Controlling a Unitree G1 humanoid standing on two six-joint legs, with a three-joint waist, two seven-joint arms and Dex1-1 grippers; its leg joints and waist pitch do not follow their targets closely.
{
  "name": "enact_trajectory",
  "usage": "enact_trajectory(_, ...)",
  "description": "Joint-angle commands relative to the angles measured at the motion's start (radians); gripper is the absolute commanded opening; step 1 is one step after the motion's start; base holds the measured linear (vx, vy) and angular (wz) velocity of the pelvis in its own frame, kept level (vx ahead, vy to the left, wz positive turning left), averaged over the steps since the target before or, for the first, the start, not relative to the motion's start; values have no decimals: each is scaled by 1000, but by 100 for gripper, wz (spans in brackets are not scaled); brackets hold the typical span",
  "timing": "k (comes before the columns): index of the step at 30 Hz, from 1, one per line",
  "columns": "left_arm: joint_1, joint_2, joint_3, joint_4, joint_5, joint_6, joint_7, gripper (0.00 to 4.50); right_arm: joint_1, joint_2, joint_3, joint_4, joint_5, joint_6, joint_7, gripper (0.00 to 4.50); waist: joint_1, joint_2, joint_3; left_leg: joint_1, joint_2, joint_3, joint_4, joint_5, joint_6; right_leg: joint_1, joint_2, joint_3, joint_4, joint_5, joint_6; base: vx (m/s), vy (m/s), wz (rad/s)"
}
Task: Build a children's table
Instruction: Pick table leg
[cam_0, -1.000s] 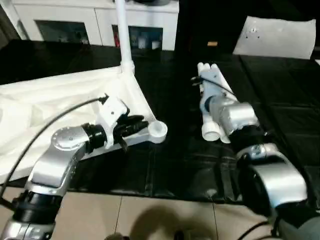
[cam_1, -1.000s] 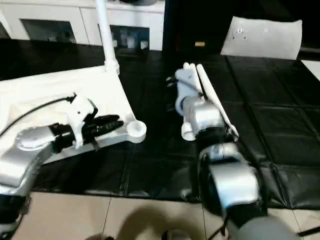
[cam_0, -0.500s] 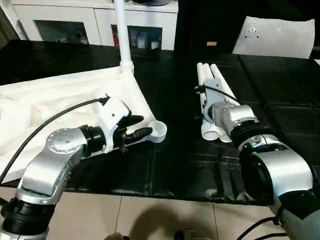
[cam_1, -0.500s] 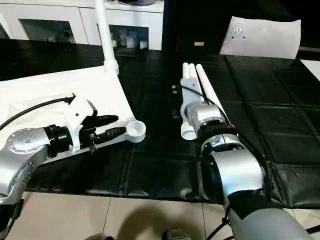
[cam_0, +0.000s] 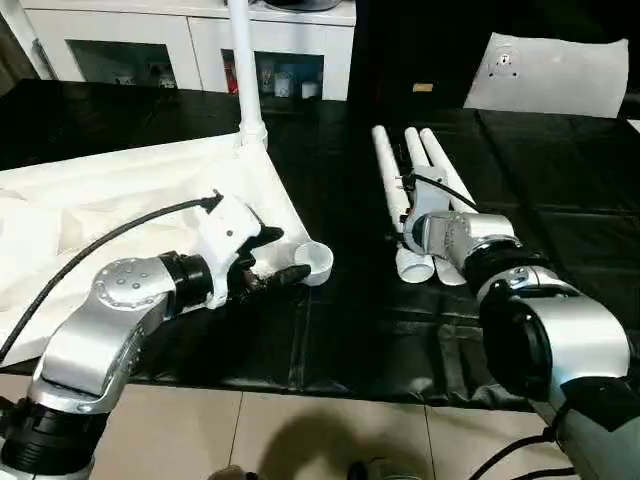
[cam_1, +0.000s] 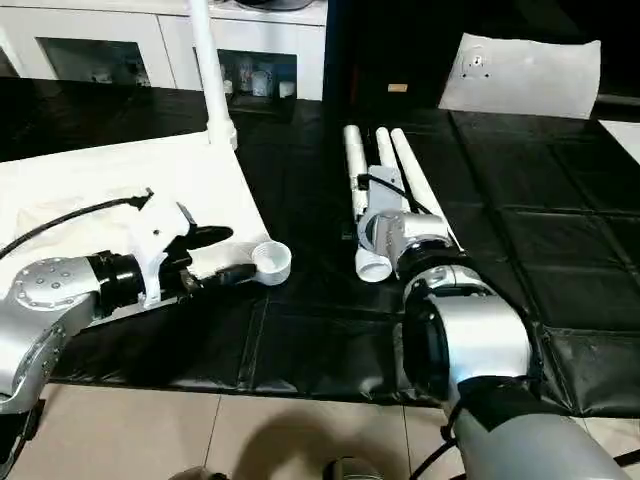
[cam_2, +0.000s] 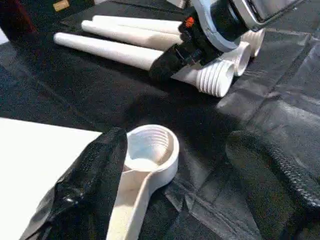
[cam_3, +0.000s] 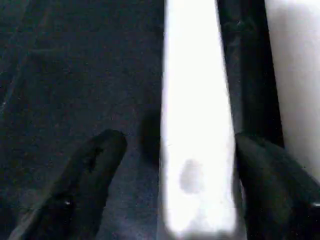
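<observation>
The children's table top (cam_0: 120, 190) lies underside up on the left of the black mat. One white leg (cam_0: 241, 60) stands upright in its far corner socket. My left gripper (cam_0: 278, 256) is open beside the near corner socket (cam_0: 316, 262), one finger (cam_2: 85, 185) over the rim and the other finger (cam_2: 272, 167) out over the mat. The threaded socket (cam_2: 150, 149) sits between them. Three loose legs (cam_0: 412, 170) lie side by side to the right. My right gripper (cam_3: 180, 200) is open at their thick ends, its fingers astride one leg (cam_3: 196, 115).
White cabinets (cam_0: 130, 45) line the back wall. A white sheet (cam_0: 555, 70) lies at the far right of the black mat (cam_0: 340, 330). Tiled floor (cam_0: 330, 440) begins at the mat's near edge.
My left gripper has opened off the table's rim by the near corner socket. My right gripper has dropped back to the legs' thick ends, and the leftmost leg now lies apart from the others.
</observation>
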Motion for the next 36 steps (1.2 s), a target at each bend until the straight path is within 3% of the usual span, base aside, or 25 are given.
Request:
enact_trajectory(1, 7, 11, -8, -14, 8, -5, -3, 362, 9, 2, -12, 31, 15, 31, -7, 345, -2, 10, -70, 6, 23, 2, -63, -199, -11, 51, -49, 27, -62, -188, -222, 0, 0, 0)
enact_trajectory(12, 3, 14, -21, -9, 8, -9, 5, 362, 26, 1, -18, 30, 3, 21, 4, 251, -2, 8, -73, 7, 23, 1, -61, -206, -17, 50, -50, 27, -62, -205, -217, 0, 0, 0)
enact_trajectory(13, 3, 13, -22, -7, 8, -10, 6, 362, 28, 1, -25, 29, 9, 16, 3, 245, -1, 13, -73, 7, 23, 1, -61, -206, -19, 50, -50, 27, -62, -203, -218, 0, 0, 0)
enact_trajectory(17, 2, 11, -25, 1, 12, -18, 8, 362, 40, -3, -42, 22, 22, -29, -3, 207, -2, 9, -73, 7, 23, 1, -61, -215, -19, 50, -50, 27, -63, -210, -216, 0, 0, 0)
enact_trajectory(19, 1, 4, -27, 10, 17, -22, 16, 362, 49, -6, -72, 13, 50, -51, -4, 193, -2, 24, -73, 10, 23, -1, -61, -235, -26, 48, -50, 26, -64, -221, -216, 0, 0, 0)
enact_trajectory(20, 1, 1, -27, 15, 19, -25, 19, 362, 52, -7, -86, 10, 63, -58, -8, 193, -3, 18, -73, 10, 23, 0, -61, -247, -26, 47, -48, 26, -65, -224, -215, 0, 0, 0)
enact_trajectory(21, 0, -2, -29, 20, 20, -27, 22, 362, 58, -6, -97, 0, 75, -90, 2, 184, -2, 26, -74, 10, 22, -2, -61, -251, -28, 49, -49, 25, -64, -227, -216, 0, 0, 0)
enact_trajectory(22, -1, -3, -29, 22, 21, -28, 23, 362, 60, -5, -99, -4, 77, -102, 8, 184, -4, 23, -75, 10, 22, -1, -60, -252, -27, 48, -49, 25, -66, -225, -215, 0, 0, 0)
enact_trajectory(26, -27, -25, -30, 57, 23, -39, 37, 362, 74, -8, -130, -50, 106, -155, 38, 182, -1, 34, -81, 10, 21, -3, -58, -242, -24, 53, -48, 23, -61, -192, -231, 0, 0, 0)
enact_trajectory(28, -44, -34, -30, 74, 27, -47, 45, 362, 87, -4, -137, -83, 113, -207, 51, 182, -1, 33, -79, 10, 21, -1, -58, -250, -19, 51, -47, 23, -66, -192, -234, 0, 0, 0)
enact_trajectory(29, -60, -44, -30, 94, 30, -55, 56, 362, 103, 3, -134, -117, 118, -264, 69, 182, 1, 37, -83, 7, 21, -1, -56, -230, -12, 55, -49, 24, -64, -164, -243, 0, 0, 0)
enact_trajectory(31, -78, -62, -25, 117, 35, -69, 73, 362, 112, 5, -143, -159, 146, -247, 124, 182, 2, 34, -86, 4, 20, -1, -54, -200, 1, 61, -48, 23, -59, -126, -257, 0, 0, 0)
enact_trajectory(32, -93, -77, -23, 133, 41, -76, 84, 362, 125, 10, -152, -211, 180, -234, 183, 182, 4, 38, -86, 0, 20, -3, -53, -174, 14, 67, -50, 24, -54, -96, -266, 0, 0, 0)
enact_trajectory(34, -103, -86, -22, 141, 41, -78, 90, 362, 137, 15, -159, -253, 205, -226, 226, 182, 6, 36, -88, 0, 22, -1, -52, -158, 27, 68, -50, 24, -55, -78, -268, 0, 0, 0)
enact_trajectory(36, -138, -119, -14, 172, 36, -70, 115, 362, 185, 29, -162, -386, 267, -181, 339, 182, 7, 35, -88, 0, 21, 0, -51, -134, 53, 71, -49, 25, -55, -51, -276, 0, 0, 0)
